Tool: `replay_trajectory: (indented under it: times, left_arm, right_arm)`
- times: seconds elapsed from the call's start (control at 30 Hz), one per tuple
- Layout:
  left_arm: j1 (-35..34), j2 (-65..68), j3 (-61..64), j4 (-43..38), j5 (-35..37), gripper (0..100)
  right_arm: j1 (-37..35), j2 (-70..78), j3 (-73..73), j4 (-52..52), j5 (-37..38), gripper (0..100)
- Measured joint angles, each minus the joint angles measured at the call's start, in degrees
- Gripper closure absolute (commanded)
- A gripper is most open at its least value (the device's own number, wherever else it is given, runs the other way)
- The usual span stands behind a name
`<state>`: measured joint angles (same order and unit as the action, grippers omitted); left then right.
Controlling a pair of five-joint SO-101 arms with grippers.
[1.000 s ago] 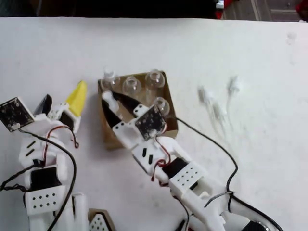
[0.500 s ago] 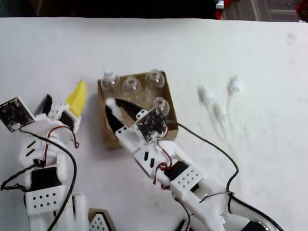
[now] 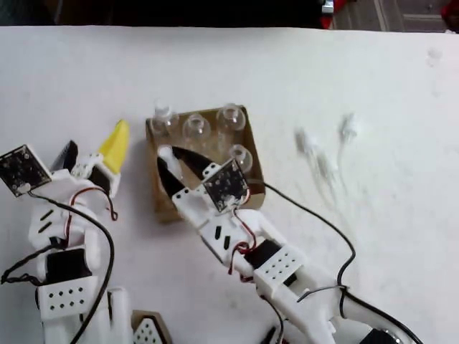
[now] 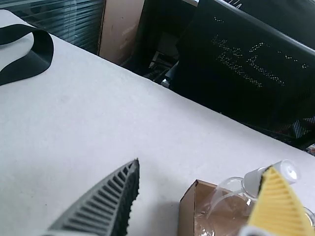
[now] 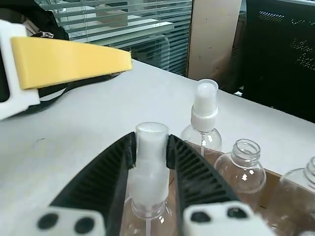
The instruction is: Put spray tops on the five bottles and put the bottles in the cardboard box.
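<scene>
Jaws of right gripper tight around spray top in cardboard box; left gripper jaws apart.

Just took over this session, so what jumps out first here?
The right gripper is clamped on a spray top atop a bottle at the left side of the box. Bare-necked bottles stand beside it, and loose tops lie on the table right of the box. The left gripper sits open left of the box.
</scene>
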<state>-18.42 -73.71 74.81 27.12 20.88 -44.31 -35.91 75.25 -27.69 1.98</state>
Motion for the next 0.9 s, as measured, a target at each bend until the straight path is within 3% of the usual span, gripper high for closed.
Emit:
replay_trajectory:
  times: [0.47,0.67,0.9]
  left_arm:
    - [0.0,0.0,0.0,0.0,0.0,64]
    - [0.0,0.0,0.0,0.0,0.0,64]
    - [0.0,0.0,0.0,0.0,0.0,64]
  right_arm:
    - [-2.5,-2.3,0.1,3.1,-0.1,85.8]
    - [-2.5,-9.2,-0.9,12.5,-0.1,85.8]
    - [-0.5,-6.3,-11.1,27.0,-0.5,86.1]
